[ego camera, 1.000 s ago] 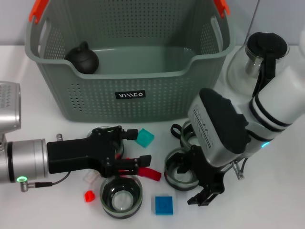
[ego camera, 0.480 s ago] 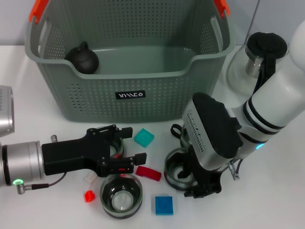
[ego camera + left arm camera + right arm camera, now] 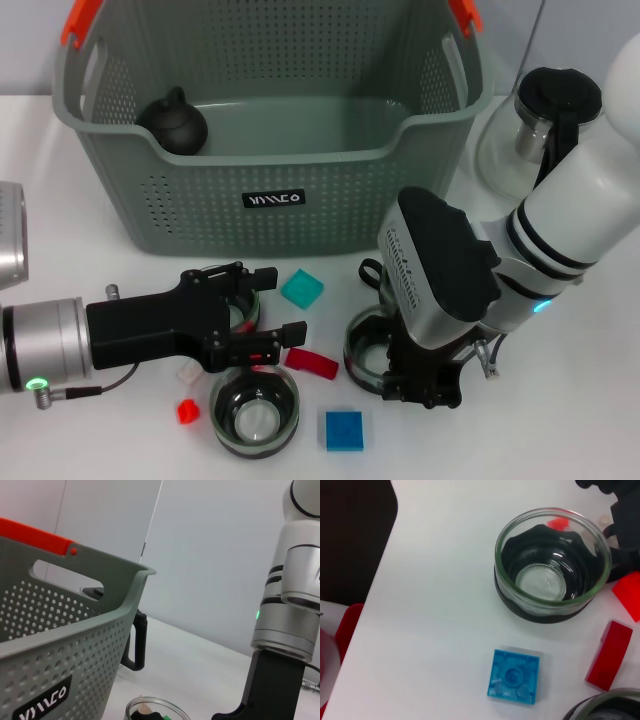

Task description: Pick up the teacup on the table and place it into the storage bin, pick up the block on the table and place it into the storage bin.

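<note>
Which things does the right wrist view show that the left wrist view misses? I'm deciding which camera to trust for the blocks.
Only the right wrist view shows the blue block, the dark red block and the whole glass teacup on the white table. Only the left wrist view shows the storage bin with its orange-red handle, and the right arm. Both show the table.

Blocks (image 3: 301,289) and teacups (image 3: 255,411) crowd the table (image 3: 80,260) between both arms; the storage bin (image 3: 270,130) stands open-topped.

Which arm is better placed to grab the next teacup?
Probably right: the right gripper is down over the glass teacup at its rim. The left gripper sits beside the red block.
</note>
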`<action>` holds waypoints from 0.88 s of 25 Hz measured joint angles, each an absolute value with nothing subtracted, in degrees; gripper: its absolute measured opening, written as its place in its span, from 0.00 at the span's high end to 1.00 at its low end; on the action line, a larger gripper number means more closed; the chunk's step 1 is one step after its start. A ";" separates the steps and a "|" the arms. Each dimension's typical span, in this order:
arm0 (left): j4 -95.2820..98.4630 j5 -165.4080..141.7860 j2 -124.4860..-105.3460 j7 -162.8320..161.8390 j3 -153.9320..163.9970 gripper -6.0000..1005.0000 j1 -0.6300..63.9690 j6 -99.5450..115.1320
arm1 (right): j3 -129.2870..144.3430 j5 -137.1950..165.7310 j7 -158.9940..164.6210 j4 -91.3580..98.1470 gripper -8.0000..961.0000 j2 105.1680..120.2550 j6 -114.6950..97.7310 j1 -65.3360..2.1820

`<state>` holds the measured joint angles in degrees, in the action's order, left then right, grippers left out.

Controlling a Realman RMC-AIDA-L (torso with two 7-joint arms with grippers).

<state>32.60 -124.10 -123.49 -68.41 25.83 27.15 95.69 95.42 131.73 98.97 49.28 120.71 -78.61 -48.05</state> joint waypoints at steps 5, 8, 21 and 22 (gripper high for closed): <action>32.60 -124.10 -123.49 -68.30 25.84 0.14 27.01 95.85 | 95.30 131.55 99.16 52.44 0.92 120.57 -80.53 -46.64; 32.63 -124.10 -123.33 -68.47 25.83 0.14 26.67 96.33 | 94.36 131.45 100.76 56.61 0.93 120.44 -83.58 -45.16; 32.73 -124.19 -123.13 -68.31 25.82 0.14 26.63 96.39 | 82.54 132.56 113.25 87.99 0.93 120.14 -103.39 -39.21; 32.67 -124.14 -123.13 -68.31 25.87 0.14 26.68 96.38 | 81.54 132.31 114.15 90.04 0.93 120.15 -104.50 -39.61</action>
<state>32.67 -124.14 -123.13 -68.31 25.87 26.68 96.38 81.54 132.31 114.15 90.04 120.15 -104.50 -39.61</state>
